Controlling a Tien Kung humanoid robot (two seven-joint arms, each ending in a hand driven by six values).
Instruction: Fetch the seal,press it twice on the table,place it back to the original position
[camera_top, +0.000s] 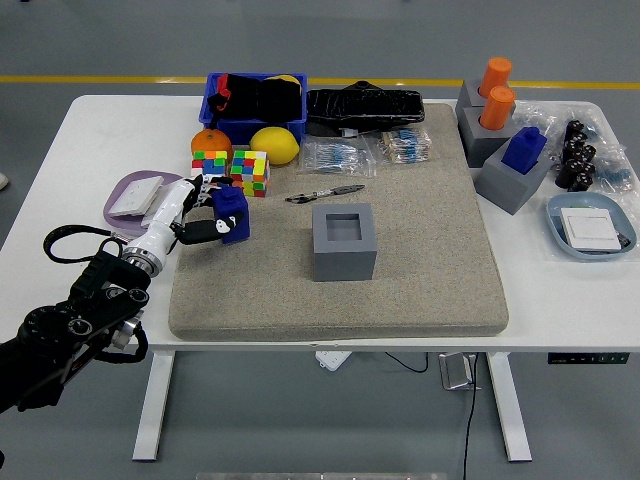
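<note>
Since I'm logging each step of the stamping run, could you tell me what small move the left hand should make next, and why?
Probably lower the blue seal straight down onto the mat. The left hand grips it over the mat's left edge, away from its empty grey holder, apparently ready for a press.

The left arm reaches in from the lower left, forearm angled up and rightward. Its left hand (200, 212) has fingers curled, apparently clasping something blue.
</note>
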